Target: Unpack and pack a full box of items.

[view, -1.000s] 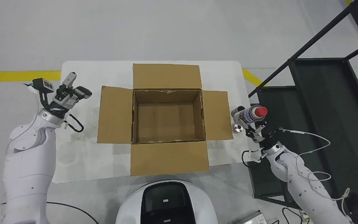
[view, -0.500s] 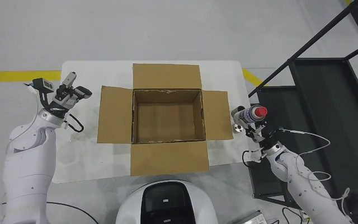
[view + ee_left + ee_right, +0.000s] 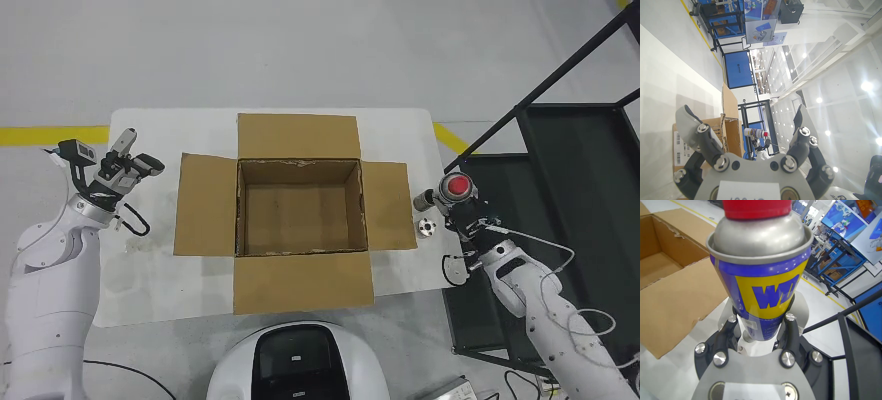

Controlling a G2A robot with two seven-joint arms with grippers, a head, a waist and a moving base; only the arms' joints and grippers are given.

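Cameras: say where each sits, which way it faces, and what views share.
Top view: above the arms, facing down on the table and open box; both arms show.
Left wrist view: on the left wrist, facing level past the open left gripper toward the box.
Right wrist view: on the right wrist, facing along the right gripper, shut on the spray can.
Shared: all three show box and spray can.

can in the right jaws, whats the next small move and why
Probably swing the can left until it hangs over the open box. The right jaws are shut on it, upright, just outside the box's right flap, and the box looks empty, so packing seems due.
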